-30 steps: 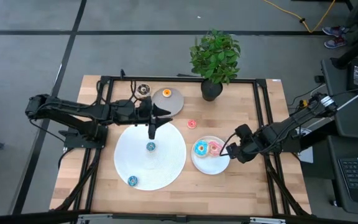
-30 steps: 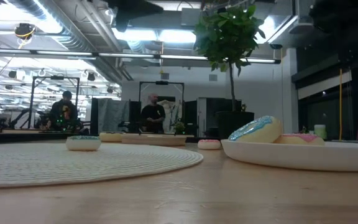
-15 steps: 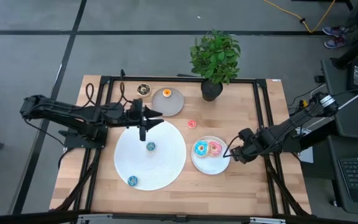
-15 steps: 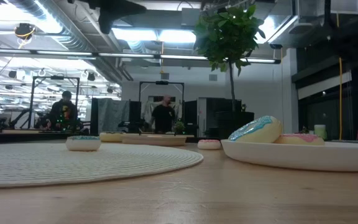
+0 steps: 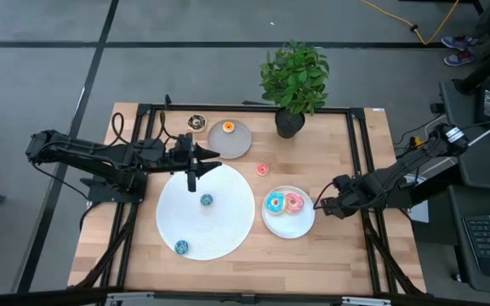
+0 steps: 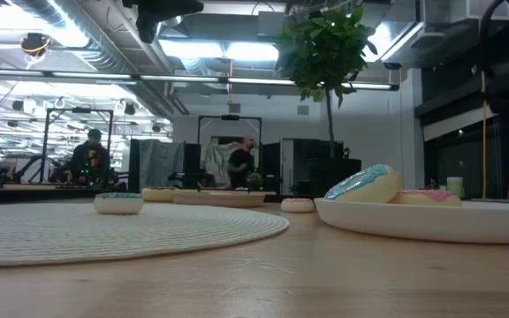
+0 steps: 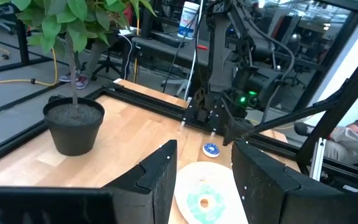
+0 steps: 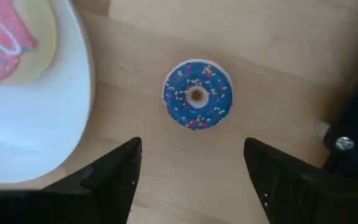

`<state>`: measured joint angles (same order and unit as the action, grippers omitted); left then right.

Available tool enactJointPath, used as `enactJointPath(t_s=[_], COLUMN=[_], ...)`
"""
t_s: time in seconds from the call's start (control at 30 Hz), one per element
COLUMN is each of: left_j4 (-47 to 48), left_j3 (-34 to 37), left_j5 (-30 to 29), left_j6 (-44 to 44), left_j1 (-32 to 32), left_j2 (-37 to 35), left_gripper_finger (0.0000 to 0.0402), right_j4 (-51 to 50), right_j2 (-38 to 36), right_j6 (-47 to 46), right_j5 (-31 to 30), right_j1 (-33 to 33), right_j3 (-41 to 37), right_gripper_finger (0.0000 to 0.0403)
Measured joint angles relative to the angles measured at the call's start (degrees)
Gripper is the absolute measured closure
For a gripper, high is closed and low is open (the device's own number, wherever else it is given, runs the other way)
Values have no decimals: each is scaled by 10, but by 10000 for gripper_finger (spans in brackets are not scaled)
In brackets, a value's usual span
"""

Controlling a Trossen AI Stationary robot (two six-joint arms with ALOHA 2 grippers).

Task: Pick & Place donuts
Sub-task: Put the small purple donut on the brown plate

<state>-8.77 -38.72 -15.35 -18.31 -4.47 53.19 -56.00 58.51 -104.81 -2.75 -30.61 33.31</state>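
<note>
Below my right gripper (image 8: 191,168), fingers spread wide and empty, a small dark blue donut (image 8: 197,94) lies on the bench just beside the white plate (image 8: 36,124). It looks light, rigid, smooth; I'd pinch across the ring. My left gripper (image 5: 193,172), partly open and empty, hovers high over the white mat.
</note>
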Motion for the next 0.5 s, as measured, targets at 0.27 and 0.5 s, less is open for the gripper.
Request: enactJointPath(t_s=[0.27,0.5], left_j4=[0,0], left_j3=[0,0], left_j5=[-3,-11], left_j6=[0,0], left_j1=[0,0], left_j2=[0,0], left_gripper_finger=[256,256], right_j4=[25,18], right_j2=[-4,-4], right_j6=[1,41], right_j5=[-1,-10], right_j1=[12,50], right_j3=[-27,-27], right_gripper_finger=[119,119])
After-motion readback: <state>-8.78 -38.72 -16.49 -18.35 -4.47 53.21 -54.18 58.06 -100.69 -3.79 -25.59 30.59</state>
